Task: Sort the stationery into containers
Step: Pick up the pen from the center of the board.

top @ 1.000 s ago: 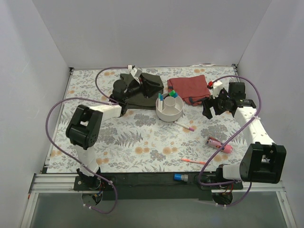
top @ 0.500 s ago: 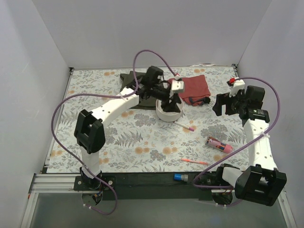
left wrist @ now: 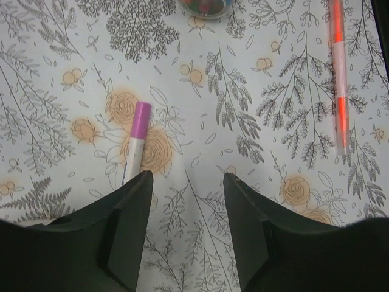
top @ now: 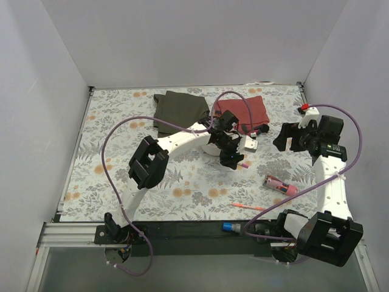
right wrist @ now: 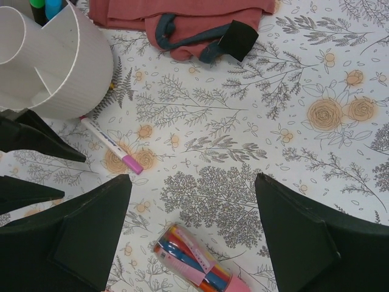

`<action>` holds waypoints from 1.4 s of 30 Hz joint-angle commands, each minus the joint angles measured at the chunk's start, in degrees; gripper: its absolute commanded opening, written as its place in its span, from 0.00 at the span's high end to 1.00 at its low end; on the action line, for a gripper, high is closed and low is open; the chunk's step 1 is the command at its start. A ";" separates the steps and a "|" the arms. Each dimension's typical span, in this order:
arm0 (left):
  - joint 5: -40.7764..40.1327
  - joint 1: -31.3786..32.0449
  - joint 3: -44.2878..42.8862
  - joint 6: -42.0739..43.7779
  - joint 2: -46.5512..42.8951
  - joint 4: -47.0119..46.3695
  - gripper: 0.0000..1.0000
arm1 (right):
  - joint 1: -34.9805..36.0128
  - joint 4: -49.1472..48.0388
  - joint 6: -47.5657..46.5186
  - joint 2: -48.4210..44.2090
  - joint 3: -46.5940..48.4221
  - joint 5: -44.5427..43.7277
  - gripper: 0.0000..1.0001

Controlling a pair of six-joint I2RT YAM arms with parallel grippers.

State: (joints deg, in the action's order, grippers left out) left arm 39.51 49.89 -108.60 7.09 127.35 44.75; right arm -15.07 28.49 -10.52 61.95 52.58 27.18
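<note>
Change: left fingers (top: pixel 233 160) have moved off the bowl (right wrist: pixel 67 67), now spread and empty above the pen (left wrist: pixel 135 143). Right fingers (top: pixel 281 139) spread too. I expect a pick.

Two pens (right wrist: pixel 112 145), one bowl (right wrist: pixel 76 70), two cloths (top: pixel 179 108)

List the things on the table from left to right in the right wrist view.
bowl → pink-capped pen → tube. The red cloth spans across the pen and the tube, so it is left out.
</note>
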 commanded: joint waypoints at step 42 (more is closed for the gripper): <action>-0.41 1.97 5.66 -4.80 -10.85 -11.08 1.00 | -5.67 4.82 -7.76 4.31 9.46 2.88 0.10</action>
State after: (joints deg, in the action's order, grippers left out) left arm 33.39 53.34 -108.55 6.39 133.14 38.39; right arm -19.94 32.05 -18.39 66.54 57.60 30.30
